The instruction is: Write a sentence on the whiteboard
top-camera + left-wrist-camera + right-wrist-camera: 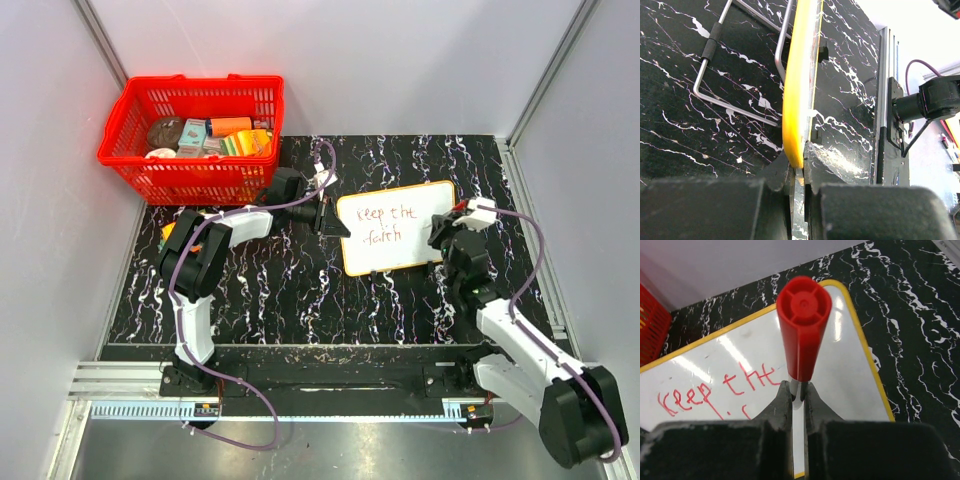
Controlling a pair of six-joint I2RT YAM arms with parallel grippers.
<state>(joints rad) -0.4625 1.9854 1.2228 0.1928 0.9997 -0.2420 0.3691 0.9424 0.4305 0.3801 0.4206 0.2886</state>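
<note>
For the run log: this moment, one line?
left pincer shut on whiteboard | right pincer shut on red marker | sentence: keep the faith

Black white-veined tabletop (pixel 300 290); plain pale walls (pixel 400 60) on three sides; aluminium rail (pixel 120 385) along near edge.

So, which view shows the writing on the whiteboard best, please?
Top external: both lines of the sentence read whole on the whiteboard. Right wrist shows mostly the first line, behind the red marker. Left wrist shows only the board's yellow edge.
</note>
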